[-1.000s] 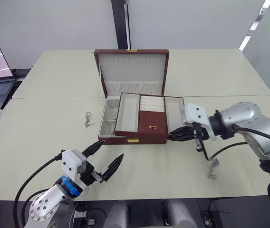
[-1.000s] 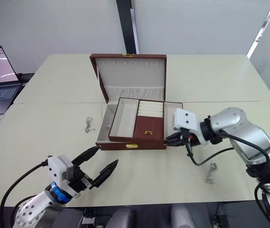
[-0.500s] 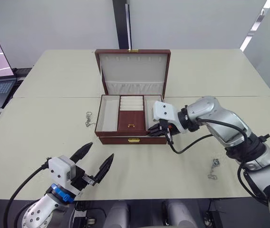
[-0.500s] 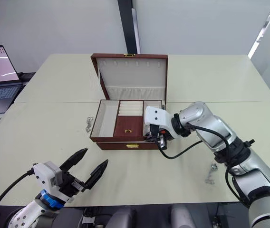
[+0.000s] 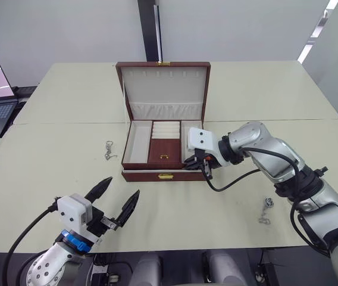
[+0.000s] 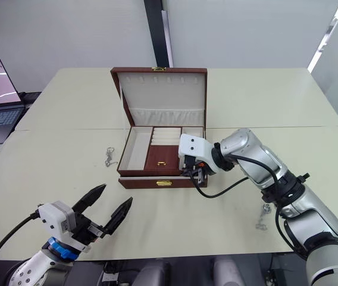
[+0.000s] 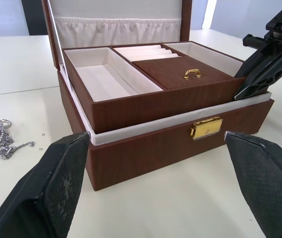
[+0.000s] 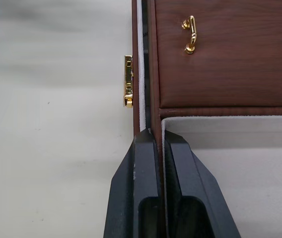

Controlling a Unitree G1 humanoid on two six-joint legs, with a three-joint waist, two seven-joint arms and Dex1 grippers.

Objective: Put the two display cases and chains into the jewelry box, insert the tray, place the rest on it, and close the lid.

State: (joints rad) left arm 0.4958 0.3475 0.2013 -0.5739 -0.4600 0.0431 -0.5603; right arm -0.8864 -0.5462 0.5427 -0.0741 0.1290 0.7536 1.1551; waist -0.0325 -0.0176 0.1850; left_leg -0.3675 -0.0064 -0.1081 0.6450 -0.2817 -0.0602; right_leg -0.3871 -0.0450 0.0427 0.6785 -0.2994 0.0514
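Left gripper [image 5: 114, 202] hovers at lower left of the head view, fingers [image 7: 61, 186] spread wide, arm low and angled up-right; right arm reaches from the right edge toward centre, elbow bent, right gripper [image 8: 157, 141] pinched on the tray [image 8: 220, 59] wall.

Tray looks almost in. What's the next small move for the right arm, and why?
Probably open the right gripper and lift clear: its fingers pinch the tray's front wall, and the tray is lined up over the jewelry box, though not yet down inside. Two chains lie on the table.
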